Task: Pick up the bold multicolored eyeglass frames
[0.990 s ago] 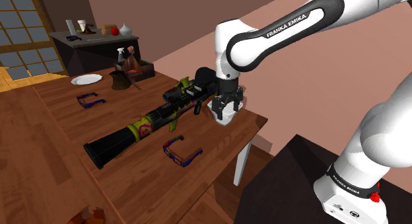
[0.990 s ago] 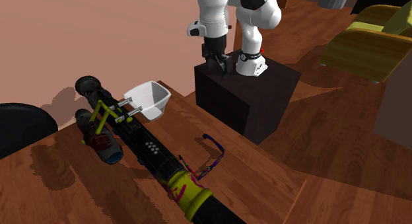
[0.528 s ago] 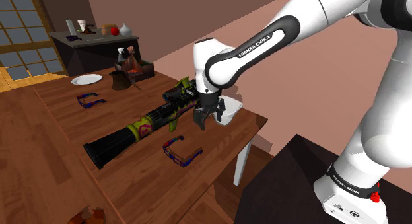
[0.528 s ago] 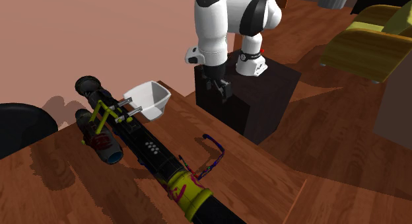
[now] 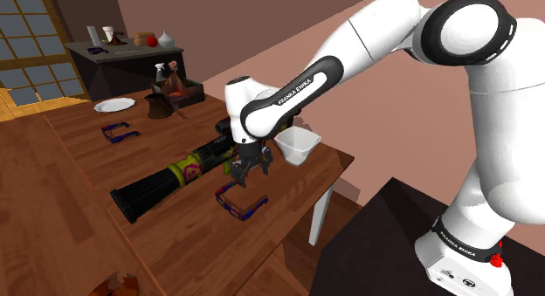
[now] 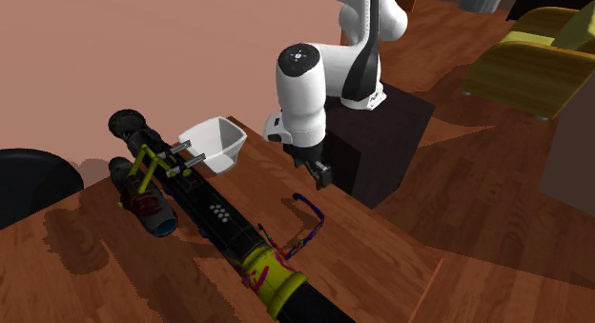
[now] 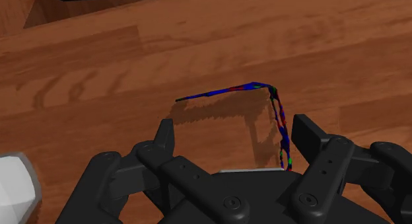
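Note:
The multicoloured eyeglass frames, blue and purple with red and green patches, lie on the brown wooden table near its front edge. They also show beside the launcher's yellow band. My gripper hangs open a little above the table, just behind the frames and in front of the long black launcher. From the second exterior view the gripper sits above the frames' far end. In the wrist view the frames lie below the gripper, one temple crossing between the spread fingers and the front close to one fingertip. Nothing touches them.
A long black toy launcher with a yellow-green band lies across the table behind the frames. A white tub stands by the table's right corner. Farther left are a second blue pair of glasses, a white plate and a brown pot.
The arm has swung from beyond the table's edge towards the shoulder view's left and downward, bringing the gripper over the multicoloured frames. The fingers stayed open. Nothing on the table moved.

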Robot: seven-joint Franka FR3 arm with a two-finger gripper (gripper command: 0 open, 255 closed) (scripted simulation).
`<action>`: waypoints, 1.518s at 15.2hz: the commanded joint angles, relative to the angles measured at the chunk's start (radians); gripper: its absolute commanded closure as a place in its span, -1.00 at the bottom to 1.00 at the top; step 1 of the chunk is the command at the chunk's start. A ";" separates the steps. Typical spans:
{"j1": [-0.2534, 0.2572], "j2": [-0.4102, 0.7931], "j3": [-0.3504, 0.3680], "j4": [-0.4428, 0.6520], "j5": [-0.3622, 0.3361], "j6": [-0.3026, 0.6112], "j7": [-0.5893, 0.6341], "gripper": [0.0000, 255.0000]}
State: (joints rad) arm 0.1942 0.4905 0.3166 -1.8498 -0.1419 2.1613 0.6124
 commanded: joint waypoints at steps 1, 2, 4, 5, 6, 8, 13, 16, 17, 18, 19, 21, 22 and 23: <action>0.030 0.089 -0.010 0.097 -0.024 -0.014 0.023 -1.00; 0.044 0.131 -0.015 0.143 -0.033 -0.020 0.031 -1.00; 0.072 0.216 -0.026 0.241 -0.049 -0.038 0.043 -1.00; 0.087 0.259 -0.032 0.293 -0.056 -0.049 0.048 -1.00; 0.101 0.304 -0.037 0.349 -0.062 -0.061 0.051 -1.00; 0.131 0.398 -0.048 0.472 -0.071 -0.093 0.055 -1.00; 0.173 0.546 -0.063 0.660 -0.081 -0.135 0.055 -1.00; 0.177 0.577 -0.067 0.675 -0.085 -0.118 0.054 -1.00; 0.178 0.587 -0.069 0.680 -0.086 -0.113 0.054 -1.00; 0.179 0.598 -0.070 0.686 -0.087 -0.107 0.054 -1.00; 0.180 0.605 -0.071 0.689 -0.087 -0.105 0.054 -1.00; 0.179 0.603 -0.071 0.687 -0.087 -0.104 0.054 1.00; 0.180 0.604 -0.071 0.688 -0.087 -0.105 0.054 1.00; 0.180 0.603 -0.071 0.688 -0.087 -0.105 0.054 1.00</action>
State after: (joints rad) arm 0.3739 1.0934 0.2460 -1.1622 -0.2292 2.0566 0.6665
